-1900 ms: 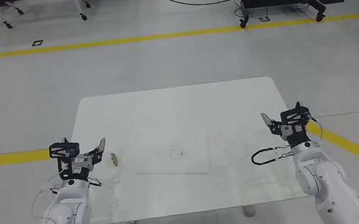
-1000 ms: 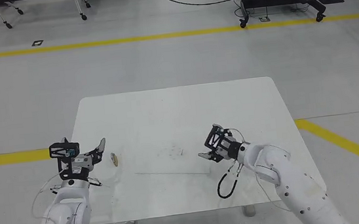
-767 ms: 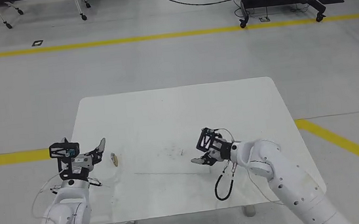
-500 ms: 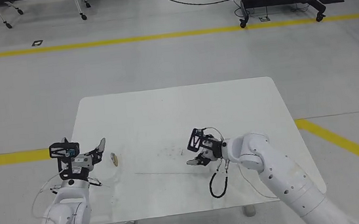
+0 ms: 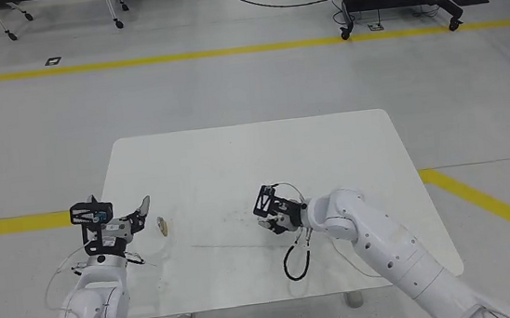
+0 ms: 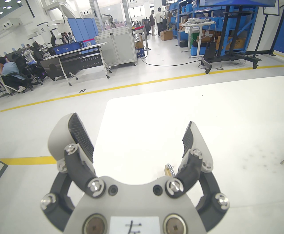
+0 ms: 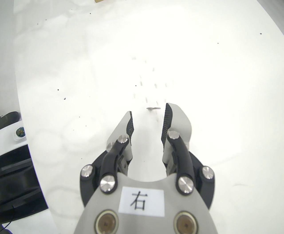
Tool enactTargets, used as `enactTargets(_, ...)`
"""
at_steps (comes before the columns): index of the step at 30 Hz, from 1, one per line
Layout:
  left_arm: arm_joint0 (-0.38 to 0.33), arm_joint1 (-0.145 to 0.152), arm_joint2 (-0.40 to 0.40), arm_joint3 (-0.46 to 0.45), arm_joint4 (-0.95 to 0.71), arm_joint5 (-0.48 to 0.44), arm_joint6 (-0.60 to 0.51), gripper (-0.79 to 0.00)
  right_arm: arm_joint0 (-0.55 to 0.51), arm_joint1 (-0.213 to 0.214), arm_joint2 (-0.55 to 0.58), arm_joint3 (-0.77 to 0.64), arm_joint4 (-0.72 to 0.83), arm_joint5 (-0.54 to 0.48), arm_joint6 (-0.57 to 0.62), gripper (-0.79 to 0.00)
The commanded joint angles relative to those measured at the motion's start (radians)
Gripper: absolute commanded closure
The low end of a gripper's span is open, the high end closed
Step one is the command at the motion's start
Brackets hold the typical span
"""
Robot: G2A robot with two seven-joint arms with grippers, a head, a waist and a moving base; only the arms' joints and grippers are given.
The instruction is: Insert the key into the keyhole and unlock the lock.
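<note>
A small flat metal key [image 7: 153, 108] lies on the white table [image 5: 236, 152], just beyond and between the tips of my right gripper [image 7: 149, 112]. That gripper is open and low over the table's middle [image 5: 266, 219]. A brass lock [image 5: 163, 226] rests near the table's left edge. In the left wrist view the lock [image 6: 168, 170] is partly hidden behind one finger. My left gripper [image 6: 133, 124] is open and empty, sitting at the left edge [image 5: 120, 210] just beside the lock.
A black cable [image 5: 293, 258] loops down from the right arm over the table's front part. A faint line lies in front of the key. Yellow floor lines run past the table on both sides.
My right arm has swung from the table's right edge in to the middle, bringing its open gripper up to the key. The left arm and the lock have stayed put.
</note>
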State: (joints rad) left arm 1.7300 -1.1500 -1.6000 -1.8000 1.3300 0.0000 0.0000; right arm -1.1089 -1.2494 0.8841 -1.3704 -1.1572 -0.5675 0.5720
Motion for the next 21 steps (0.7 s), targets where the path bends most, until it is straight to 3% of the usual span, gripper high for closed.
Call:
enactTargets(1,0.000,0.000,0.000,0.000,0.000,0.000,0.000,-0.785,0.003,-0.003,-0.006,0.007,0.007,0.017,-0.005,-0.280)
enactTargets(7,0.000,0.000,0.000,0.000,0.000,0.000,0.000,-0.785,0.009,-0.015,-0.014,0.029,0.078,0.091,0.014,-0.206)
enactTargets(14,0.000,0.000,0.000,0.000,0.000,0.000,0.000,-0.785,0.007,-0.024,-0.015,0.018,0.132,0.165,0.044,-0.252)
enactTargets(17,0.000,0.000,0.000,0.000,0.000,0.000,0.000,-0.785,0.003,-0.025,-0.013,0.011,0.157,0.188,0.061,-0.323)
enactTargets(21,0.000,0.000,0.000,0.000,0.000,0.000,0.000,-0.785,-0.003,-0.029,-0.011,-0.001,0.190,0.236,0.089,-0.256)
